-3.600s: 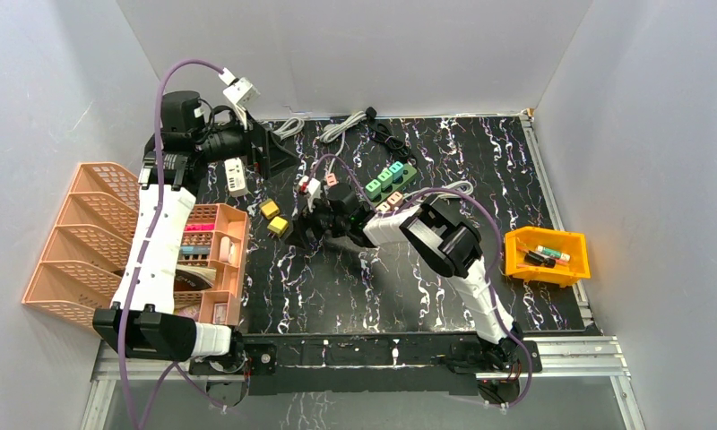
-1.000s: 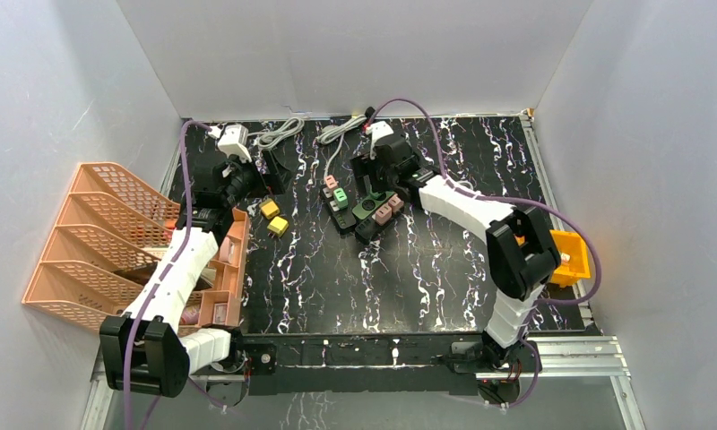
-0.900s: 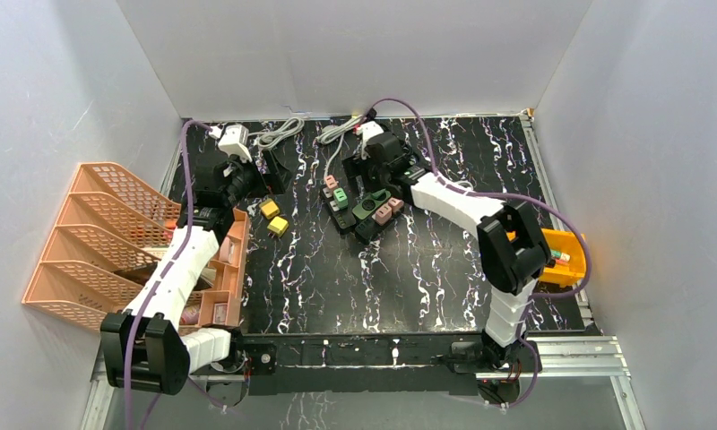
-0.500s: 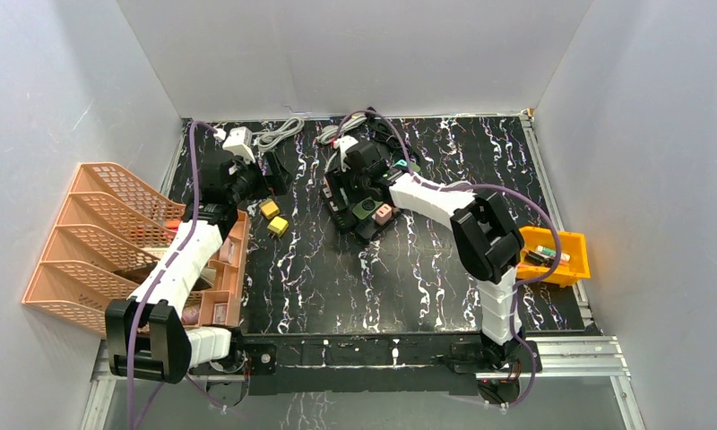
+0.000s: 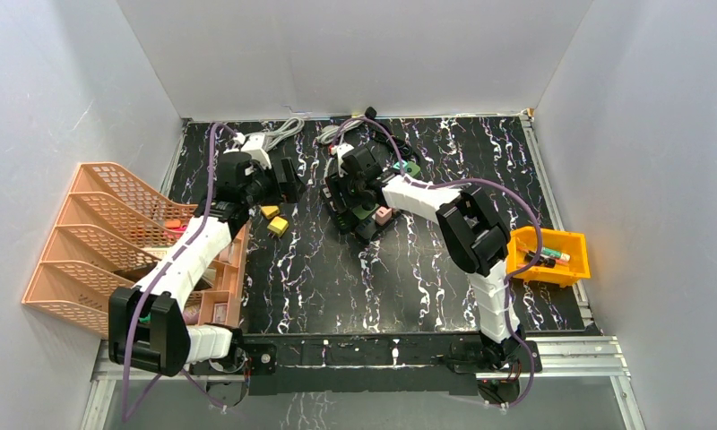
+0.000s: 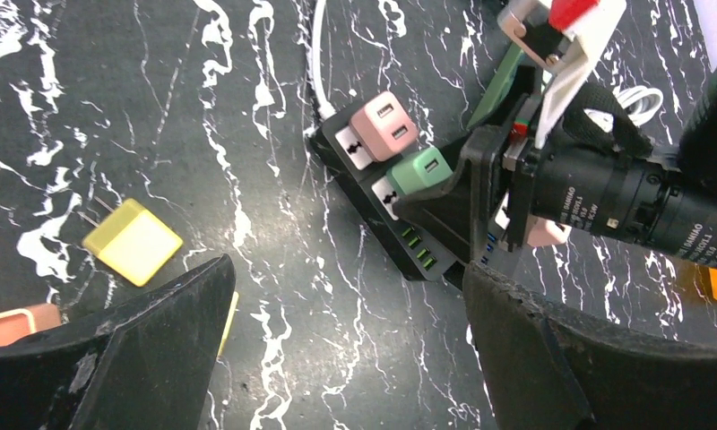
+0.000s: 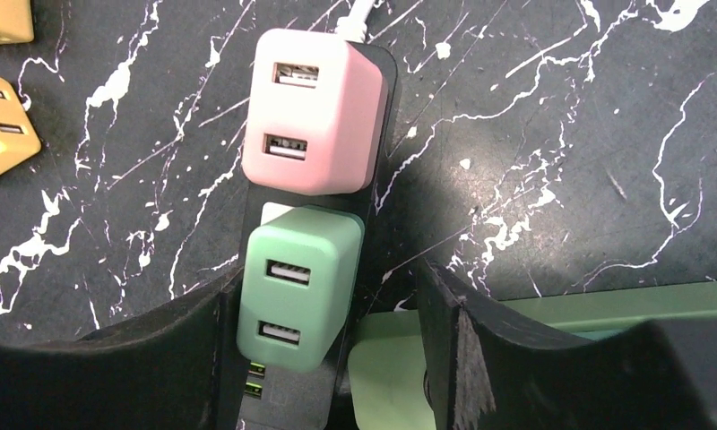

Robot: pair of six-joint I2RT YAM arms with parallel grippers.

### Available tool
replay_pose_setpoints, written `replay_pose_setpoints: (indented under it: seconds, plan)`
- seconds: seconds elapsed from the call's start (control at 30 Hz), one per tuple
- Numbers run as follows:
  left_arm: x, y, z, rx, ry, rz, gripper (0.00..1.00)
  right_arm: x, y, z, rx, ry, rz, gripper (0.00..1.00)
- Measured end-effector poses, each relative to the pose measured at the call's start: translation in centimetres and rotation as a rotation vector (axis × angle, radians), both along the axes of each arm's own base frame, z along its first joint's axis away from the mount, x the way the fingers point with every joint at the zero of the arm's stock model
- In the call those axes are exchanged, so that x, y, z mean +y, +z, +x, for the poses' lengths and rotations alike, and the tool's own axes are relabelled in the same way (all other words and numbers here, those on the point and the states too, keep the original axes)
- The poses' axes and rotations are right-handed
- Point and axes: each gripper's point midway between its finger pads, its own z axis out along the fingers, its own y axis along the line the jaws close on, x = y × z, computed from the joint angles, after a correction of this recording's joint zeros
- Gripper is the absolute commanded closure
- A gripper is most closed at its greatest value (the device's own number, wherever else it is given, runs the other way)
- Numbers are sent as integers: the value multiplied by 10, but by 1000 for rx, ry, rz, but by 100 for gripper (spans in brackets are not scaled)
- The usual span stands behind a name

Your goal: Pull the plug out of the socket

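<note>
My right gripper [image 7: 328, 278] straddles, fingers apart, the mint-green cube-shaped plug [image 7: 299, 285], which sits plugged into the black plastic power strip [image 7: 292, 399] beside a pink cube-shaped plug [image 7: 312, 112]. My left gripper [image 6: 346, 278] hangs wide open.

Two arms, left arm [image 5: 180, 269] and right arm [image 5: 422, 193]: white shell links, black joint housings. Purple cable [image 5: 208, 148] looped along each. White camera bracket [image 6: 565, 54], red tab, at wrist. Black motor barrel [image 6: 624, 202], small white lettering. Left claw [image 6: 346, 296], right claw [image 7: 323, 305]: matte black wedge fingers, scuffed edges. Black shoulder block [image 5: 149, 333] at 7 o'clock.
</note>
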Motion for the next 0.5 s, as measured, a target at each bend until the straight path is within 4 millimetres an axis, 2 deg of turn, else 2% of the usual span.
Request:
replay_pose_setpoints:
  seconds: [0.07, 0.1, 0.2, 0.23, 0.4, 0.5]
  plan:
    - [-5, -3, -4, 20, -5, -3, 2, 1, 1, 1, -7, 0, 7, 44]
    - [-7, -4, -6, 30, -6, -7, 2, 2, 1, 2, -9, -2, 10, 53]
    - [-11, -6, -9, 46, 3, -13, 2, 5, 1, 2, -4, -4, 25, 91]
    - [-14, -7, -10, 51, 2, -14, 2, 7, 3, 4, -11, -14, 28, 100]
    - [-24, -19, -13, 72, 27, -57, 2, 9, 3, 7, -33, -20, 54, 100]
    - [-31, -48, -21, 126, 35, -65, 2, 0, 4, -2, -25, -43, 92, 100]
